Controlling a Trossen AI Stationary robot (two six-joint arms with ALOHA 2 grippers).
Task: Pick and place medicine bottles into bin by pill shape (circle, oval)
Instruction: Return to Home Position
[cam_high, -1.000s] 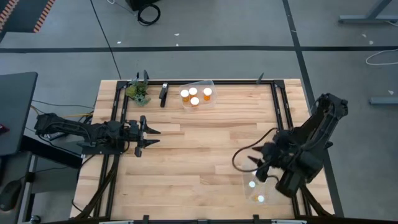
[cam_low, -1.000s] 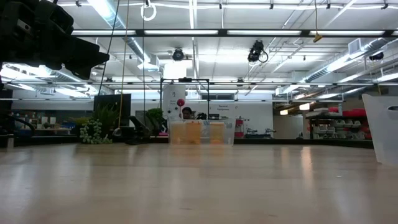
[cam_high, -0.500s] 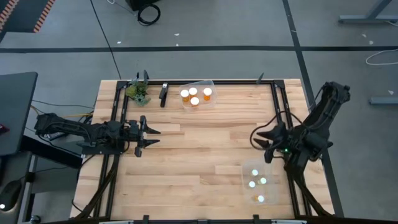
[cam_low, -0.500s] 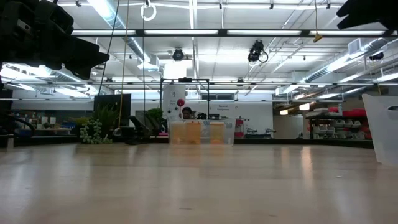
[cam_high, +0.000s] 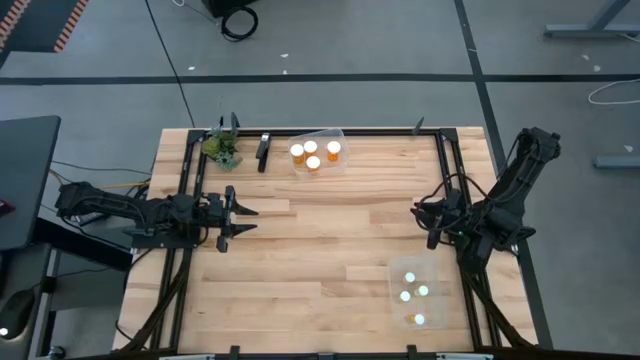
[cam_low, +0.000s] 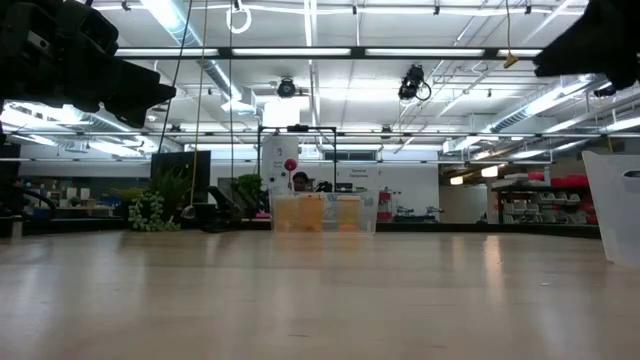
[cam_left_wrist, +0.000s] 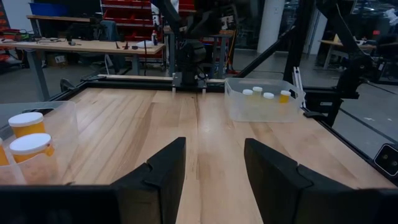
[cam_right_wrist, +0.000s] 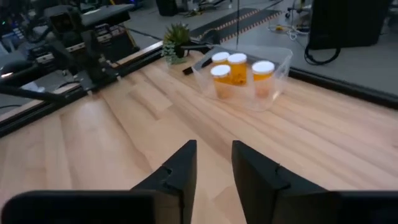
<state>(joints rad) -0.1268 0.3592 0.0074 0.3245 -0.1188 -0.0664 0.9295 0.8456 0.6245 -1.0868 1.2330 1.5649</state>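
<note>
Right gripper (cam_high: 428, 224) has backed off the near bin (cam_high: 395, 300) toward the desk (cam_high: 320, 250) edge, jaws parted, empty. Left gripper (cam_high: 243, 220) waits mid-left, released. Pale bottles (cam_high: 408, 279) sit in the near bin, orange bottles (cam_high: 311, 148) in the far bin (cam_high: 343, 150). I'd watch for the retreating arm snagging the frame rail (cam_high: 447, 160).

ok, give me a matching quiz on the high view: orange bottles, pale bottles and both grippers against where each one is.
Places as the high view shows them.

1. orange bottles
2. pale bottles
3. left gripper
4. right gripper

A. in the bottom-right bin
B. open, over the table's left side
C. open, over the table's right side
D. in the top-edge bin

Pairs: 1-D, 2-A, 3-B, 4-C.
</note>
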